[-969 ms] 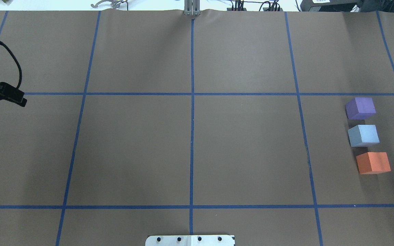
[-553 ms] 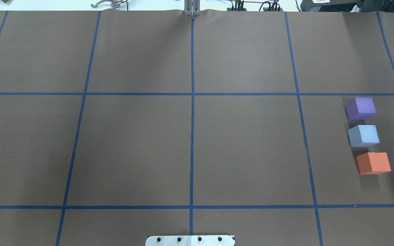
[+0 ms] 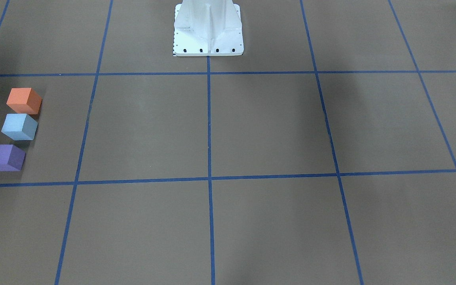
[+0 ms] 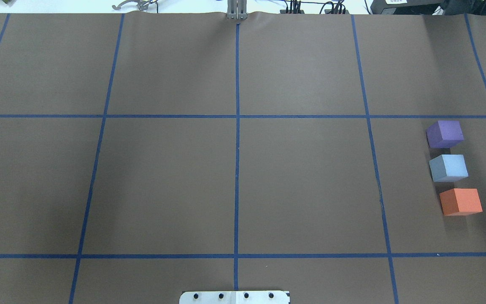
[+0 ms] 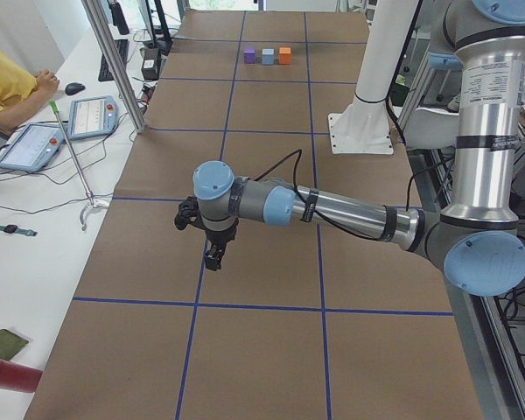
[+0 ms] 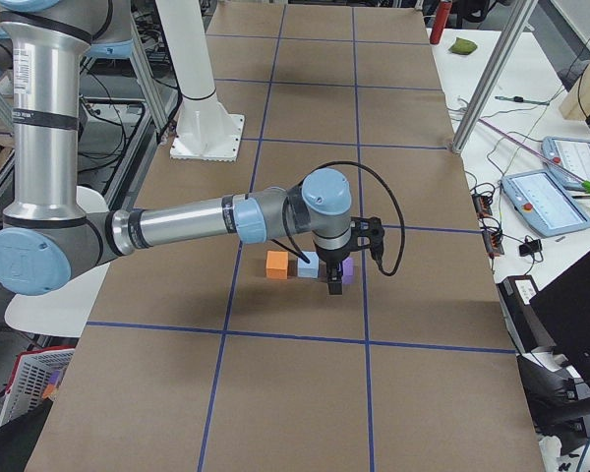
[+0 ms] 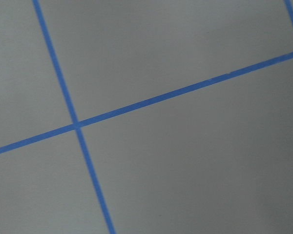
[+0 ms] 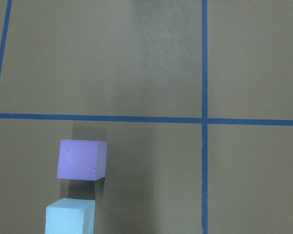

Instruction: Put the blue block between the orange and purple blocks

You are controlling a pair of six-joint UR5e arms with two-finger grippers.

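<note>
Three foam blocks stand in a close row at the table's right side in the overhead view: purple block, blue block in the middle, orange block. The front view shows the same row: orange, blue, purple. The right wrist view shows the purple block and blue block. My right gripper hangs beside the row, above the table. My left gripper hangs far away at the left end. I cannot tell whether either is open or shut.
The brown table cover carries a blue tape grid. The white robot base stands at the near middle edge. Operators' tablets and a metal post are beside the table's far edge.
Both grippers have left the overhead view: the left one off the left edge, the right one off the right edge. The three blocks have not moved.
</note>
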